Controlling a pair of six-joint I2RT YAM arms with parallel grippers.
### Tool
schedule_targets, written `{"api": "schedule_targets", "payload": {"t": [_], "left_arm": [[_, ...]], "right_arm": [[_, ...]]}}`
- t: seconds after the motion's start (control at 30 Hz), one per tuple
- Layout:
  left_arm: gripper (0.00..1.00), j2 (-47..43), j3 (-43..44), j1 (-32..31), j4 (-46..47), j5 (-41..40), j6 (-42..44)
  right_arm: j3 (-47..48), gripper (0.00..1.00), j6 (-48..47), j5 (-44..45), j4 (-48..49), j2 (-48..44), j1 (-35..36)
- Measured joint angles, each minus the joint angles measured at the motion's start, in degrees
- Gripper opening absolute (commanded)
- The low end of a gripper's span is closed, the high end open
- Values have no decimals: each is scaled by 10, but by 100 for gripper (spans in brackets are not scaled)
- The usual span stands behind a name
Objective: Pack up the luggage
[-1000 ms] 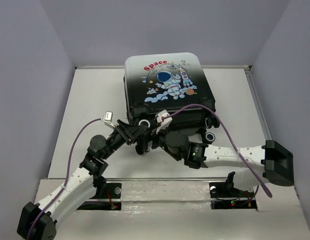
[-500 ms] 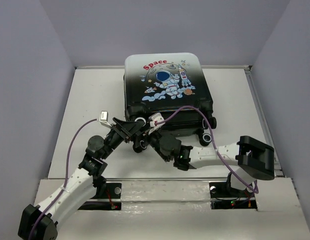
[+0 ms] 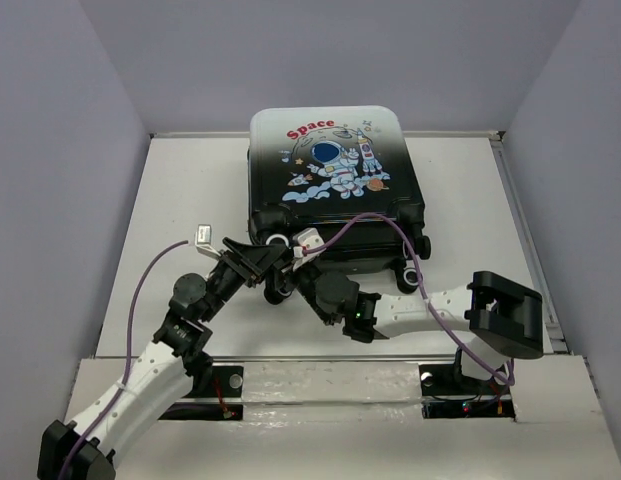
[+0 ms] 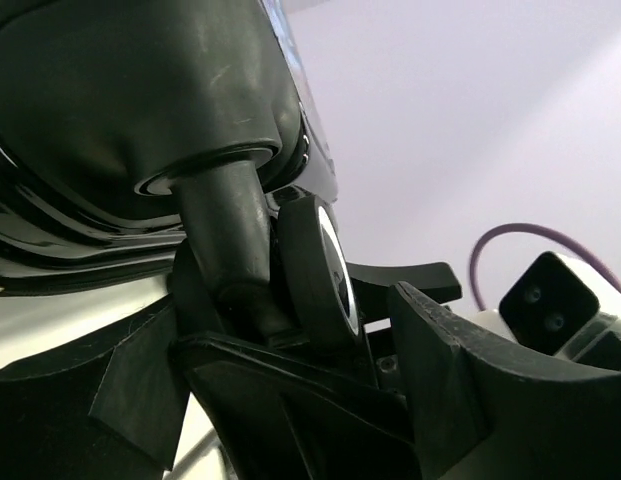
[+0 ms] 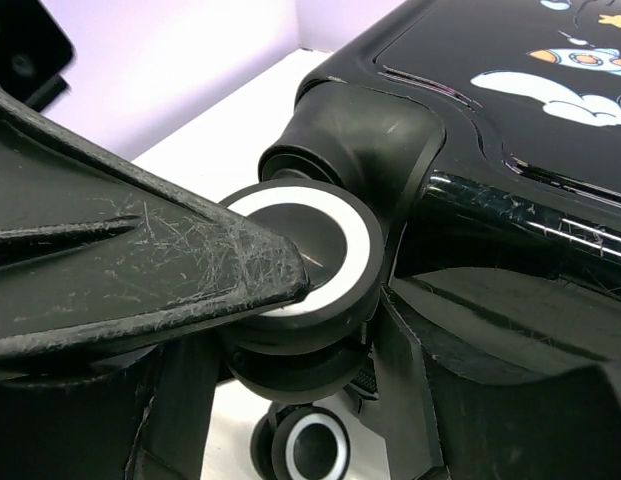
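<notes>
Luggage (image 3: 335, 185): closed, lying flat on the tabletop (image 3: 170, 210), astronaut print up; toward 12 o'clock from the tabletop's middle, wheeled end pointing to 6 o'clock.
Upper wheel (image 3: 278, 240): black with a white ring, at the 7 o'clock corner of the luggage, fixed under the printed shell.
Lower wheel (image 3: 281, 294): just toward 6 o'clock from the upper one, same corner; in the right wrist view (image 5: 312, 447) seen below the upper wheel (image 5: 315, 250).
Right-side wheels (image 3: 420, 246): at the 5 o'clock corner, apart from both grippers.
Left gripper (image 3: 260, 262): at the 7 o'clock corner, reaching in from 8 o'clock; released, jaws spread wide (image 4: 290, 300) with a wheel on its stem (image 4: 315, 265) standing between them and a gap showing beside it; cannot tell which of the corner's two wheels.
Right gripper (image 3: 308, 280): at the same corner, arm stretched across from 4 o'clock; its fingers standing either side of the upper wheel; cannot tell whether clenched on it or loose.
Purple cable (image 3: 390, 222): looping over the wheeled end of the luggage toward the right arm.
</notes>
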Motion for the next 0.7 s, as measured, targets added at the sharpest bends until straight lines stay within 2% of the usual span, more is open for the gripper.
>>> {"api": "schedule_targets", "payload": {"t": [0.17,0.3,0.33,0.4,0.5,0.7], "left_arm": [[80,-48,66,-9,-173,-46,95],[61,-126,85,-16,-289,-124,158],[59,-147,82,-16,-304,-139,166],[54,-177,70,-15,-317,-158,176],[49,-176,24,-16,-312,-165,181],[48,-77,-41,-16,-279,-154,215]], "right_arm": [[-4,7,2,-9,-13,-11,0],[-18,7,23,-36,-67,-54,-12],[-19,7,32,-47,-93,-71,-17],[-19,7,39,-57,-124,-88,-23],[-18,7,56,-76,-162,-103,-35],[-5,7,77,-110,-218,-117,-49]]}}
